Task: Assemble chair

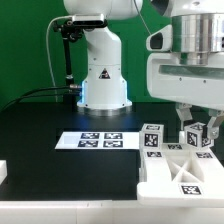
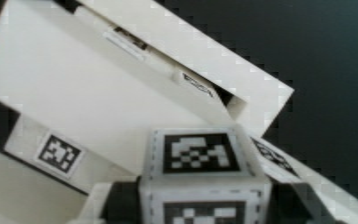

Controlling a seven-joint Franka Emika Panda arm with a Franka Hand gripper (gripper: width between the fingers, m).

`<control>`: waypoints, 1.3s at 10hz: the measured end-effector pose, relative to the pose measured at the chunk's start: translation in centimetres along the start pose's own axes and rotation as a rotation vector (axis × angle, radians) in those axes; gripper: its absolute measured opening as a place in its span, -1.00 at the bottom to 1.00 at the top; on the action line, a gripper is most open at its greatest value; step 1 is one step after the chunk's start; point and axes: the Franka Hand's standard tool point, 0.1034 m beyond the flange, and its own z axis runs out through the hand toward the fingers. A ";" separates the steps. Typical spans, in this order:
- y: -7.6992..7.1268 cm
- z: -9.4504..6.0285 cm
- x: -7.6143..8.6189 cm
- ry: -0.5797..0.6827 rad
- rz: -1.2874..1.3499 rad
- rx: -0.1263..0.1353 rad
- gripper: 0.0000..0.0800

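My gripper (image 1: 197, 138) is at the exterior view's right, shut on a white square post (image 1: 198, 134) with black-and-white tags, held a little above the table. In the wrist view the post (image 2: 202, 165) sits between the dark fingers (image 2: 130, 198) of the gripper (image 2: 202, 203). Under and beyond it lies a large white slotted chair panel (image 2: 131, 90) with a tag (image 2: 57, 152). In the exterior view this panel (image 1: 168, 172) lies at the front right. Another tagged white post (image 1: 152, 138) stands upright just left of the gripper.
The marker board (image 1: 95, 140) lies flat on the black table in the middle. The robot base (image 1: 103, 75) stands behind it. A white part (image 1: 3, 172) shows at the left edge.
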 end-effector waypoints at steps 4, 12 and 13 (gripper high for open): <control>-0.1 0.0 -0.3 -0.007 0.067 0.003 0.04; -0.3 0.5 -1.3 -0.004 -0.651 -0.011 0.62; -0.4 0.3 -0.9 0.010 -0.820 -0.025 0.62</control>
